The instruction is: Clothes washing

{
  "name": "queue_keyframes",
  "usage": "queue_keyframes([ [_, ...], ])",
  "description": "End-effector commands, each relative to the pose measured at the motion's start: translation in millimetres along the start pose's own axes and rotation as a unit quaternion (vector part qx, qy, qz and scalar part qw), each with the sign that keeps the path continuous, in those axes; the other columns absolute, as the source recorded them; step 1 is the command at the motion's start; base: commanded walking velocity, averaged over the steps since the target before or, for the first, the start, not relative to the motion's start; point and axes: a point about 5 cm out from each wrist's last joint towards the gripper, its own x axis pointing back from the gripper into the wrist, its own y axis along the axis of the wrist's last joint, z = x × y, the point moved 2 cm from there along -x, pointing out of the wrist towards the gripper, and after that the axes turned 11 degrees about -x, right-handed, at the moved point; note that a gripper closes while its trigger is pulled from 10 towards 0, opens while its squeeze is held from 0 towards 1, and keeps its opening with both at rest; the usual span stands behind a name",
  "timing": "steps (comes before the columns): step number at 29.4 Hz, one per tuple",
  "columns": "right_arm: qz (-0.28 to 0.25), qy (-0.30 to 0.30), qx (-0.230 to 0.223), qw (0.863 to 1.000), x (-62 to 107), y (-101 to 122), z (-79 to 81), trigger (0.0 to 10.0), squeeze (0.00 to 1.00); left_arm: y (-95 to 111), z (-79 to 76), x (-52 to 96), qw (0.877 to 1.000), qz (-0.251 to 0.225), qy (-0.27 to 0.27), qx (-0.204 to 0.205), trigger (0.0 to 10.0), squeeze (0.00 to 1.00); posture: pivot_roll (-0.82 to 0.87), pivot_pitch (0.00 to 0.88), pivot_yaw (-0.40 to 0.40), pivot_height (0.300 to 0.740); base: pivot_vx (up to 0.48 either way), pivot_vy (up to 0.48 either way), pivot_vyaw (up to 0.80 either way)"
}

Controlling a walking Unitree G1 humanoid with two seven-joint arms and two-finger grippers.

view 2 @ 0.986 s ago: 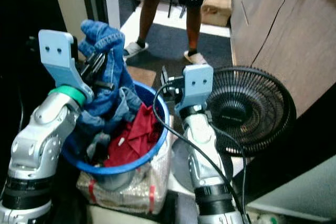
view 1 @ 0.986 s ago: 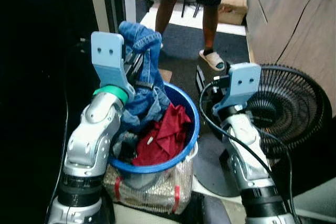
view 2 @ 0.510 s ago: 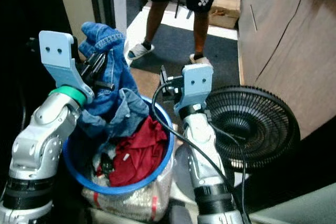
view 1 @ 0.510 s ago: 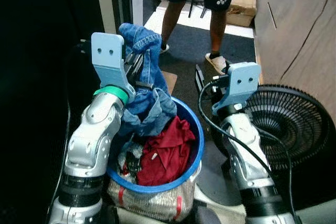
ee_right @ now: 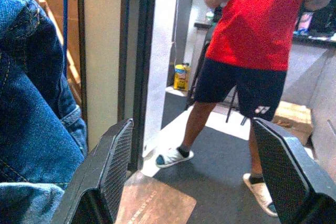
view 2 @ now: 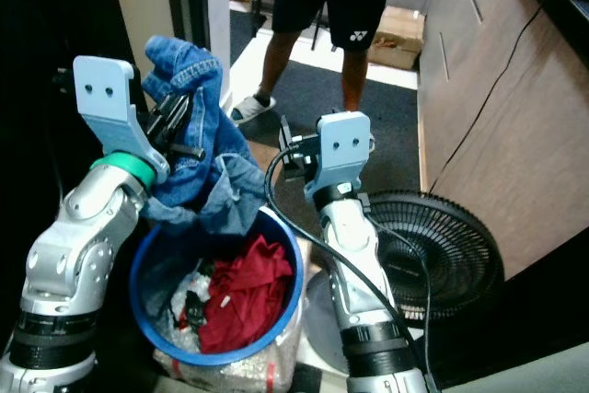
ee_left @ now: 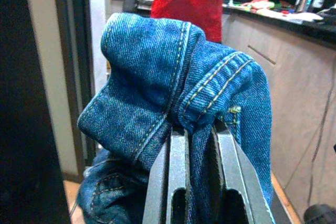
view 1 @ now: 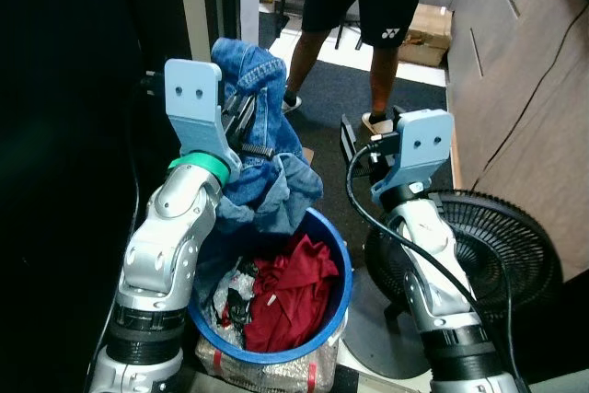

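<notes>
We have the left gripper [ee_left: 194, 135] clamped on a thick fold of the jeans [view 1: 262, 167]; heavy, limp denim, best held at seams; the right gripper [ee_right: 191, 182] hangs spread and empty.

Ahead of the right claw [view 2: 287, 149] the dark floor [view 1: 322, 103] lies open up to a person [view 1: 363, 6]. Just beside it hang the jeans [view 1: 262, 144]; below stands the blue basket [view 1: 340, 287], with a fan [view 1: 497, 255] to its right.

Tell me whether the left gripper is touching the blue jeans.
Touching. The left wrist view shows the left gripper shut on the blue jeans, with a fold of denim pinched between its fingers and bunched over them.
</notes>
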Motion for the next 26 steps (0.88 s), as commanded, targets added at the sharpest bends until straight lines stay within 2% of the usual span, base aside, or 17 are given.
queue_keyframes([
  [1, 0.003, 0.001, 0.004, 1.000, 1.5, -0.9, -1.0, 10.0, 0.00, 3.2, -1.2, 0.3, 1.000, -0.015, -0.002, -0.004, 10.0, 0.00, 0.08, 0.014, -0.029, 0.703, 0.000, 0.000, 0.00],
  [12, 0.002, 0.002, 0.005, 1.000, 0.3, -0.5, -1.1, 10.0, 0.00, -1.3, -1.2, 0.7, 1.000, -0.007, 0.001, -0.005, 10.0, 0.00, 0.08, 0.015, -0.032, 0.740, 0.000, 0.000, 0.00],
  [26, 0.004, -0.014, 0.012, 1.000, -0.1, -2.7, -3.6, 10.0, 0.00, -9.0, 1.6, 0.2, 1.000, 0.008, 0.013, -0.008, 10.0, 0.00, 0.09, 0.019, -0.032, 0.740, 0.000, 0.000, 0.00],
])
